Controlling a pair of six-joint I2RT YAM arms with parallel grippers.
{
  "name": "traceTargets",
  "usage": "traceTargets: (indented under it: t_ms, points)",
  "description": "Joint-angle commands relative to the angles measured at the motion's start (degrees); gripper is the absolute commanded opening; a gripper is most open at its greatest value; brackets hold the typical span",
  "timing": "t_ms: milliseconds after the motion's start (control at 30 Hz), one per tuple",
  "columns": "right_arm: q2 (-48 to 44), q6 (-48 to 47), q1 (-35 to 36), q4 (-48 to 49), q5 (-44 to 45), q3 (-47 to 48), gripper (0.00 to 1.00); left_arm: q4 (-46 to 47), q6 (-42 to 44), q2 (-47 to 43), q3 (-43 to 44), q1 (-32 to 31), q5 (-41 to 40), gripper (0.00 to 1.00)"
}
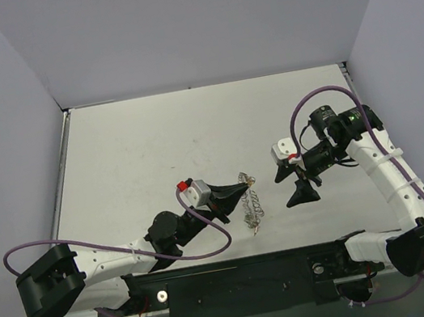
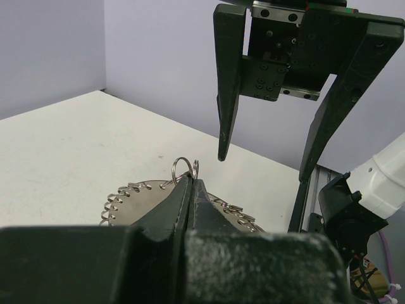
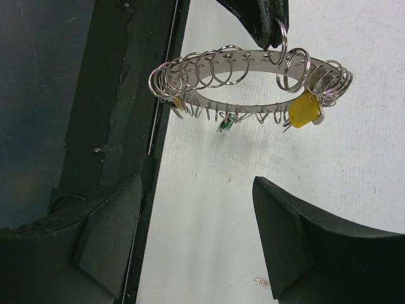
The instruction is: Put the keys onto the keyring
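The keyring (image 3: 248,68) is a silvery metal band loop strung with many small wire rings. It hangs above the table. My left gripper (image 2: 192,182) is shut on one small ring at its top edge, and its dark tip shows in the right wrist view (image 3: 266,22). A yellow-headed key (image 3: 302,111) and a green-headed key (image 3: 226,124) hang from the loop. No red key shows. My right gripper (image 3: 196,237) is open and empty, a little short of the keyring. In the top view the keyring (image 1: 251,202) hangs between my left gripper (image 1: 241,190) and my right gripper (image 1: 300,192).
A tiny silver piece (image 3: 262,282) lies on the white table by my right gripper's right finger. The black base rail (image 1: 242,280) runs along the near edge and also shows in the right wrist view (image 3: 114,126). Grey walls enclose the table.
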Motion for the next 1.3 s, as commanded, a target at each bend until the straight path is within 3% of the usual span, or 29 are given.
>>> traceTargets:
  t_ms: [0, 1267]
  points:
    - [-0.65, -1.28, 0.37, -14.03, -1.13, -0.35, 0.66, 4.18, 0.37, -1.63, 2.89, 0.23, -0.54, 0.00]
    - [0.14, -4.36, 3.27, -15.08, 3.53, 0.70, 0.65, 2.86, 1.95, -3.83, 2.18, 0.85, 0.07, 0.00]
